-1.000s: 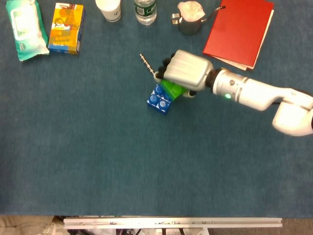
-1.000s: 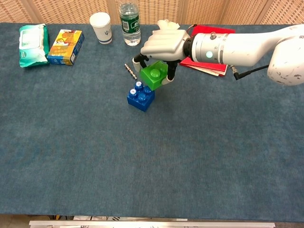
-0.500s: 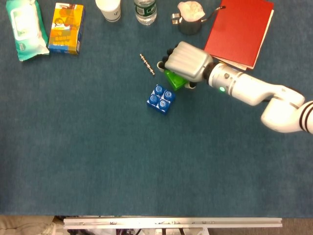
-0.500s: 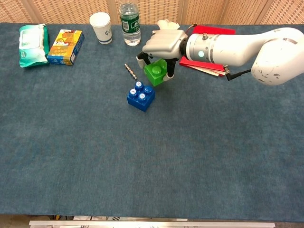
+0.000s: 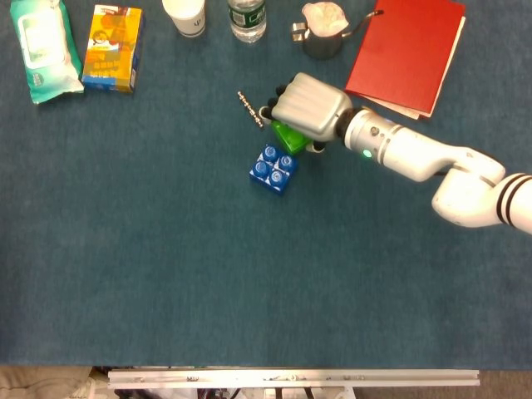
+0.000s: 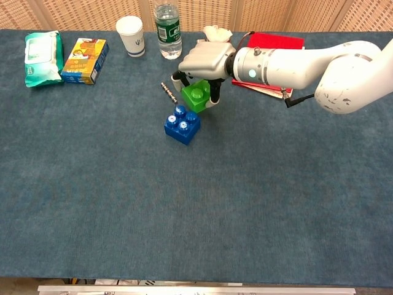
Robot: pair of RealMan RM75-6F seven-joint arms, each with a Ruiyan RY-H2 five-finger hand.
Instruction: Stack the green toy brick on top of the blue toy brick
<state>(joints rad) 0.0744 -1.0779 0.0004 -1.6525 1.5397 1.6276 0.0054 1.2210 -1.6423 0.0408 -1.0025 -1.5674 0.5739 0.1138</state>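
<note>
My right hand (image 5: 309, 108) covers most of the green toy brick (image 5: 288, 137) from above; the clear plastic water bottle (image 5: 247, 18) is cropped at the top edge.

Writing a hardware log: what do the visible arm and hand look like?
The right hand has a pale grey, ribbed shell over dark fingers. The right arm is glossy white, with a small green light by the wrist, a thin black cable, and black bands further up.
</note>
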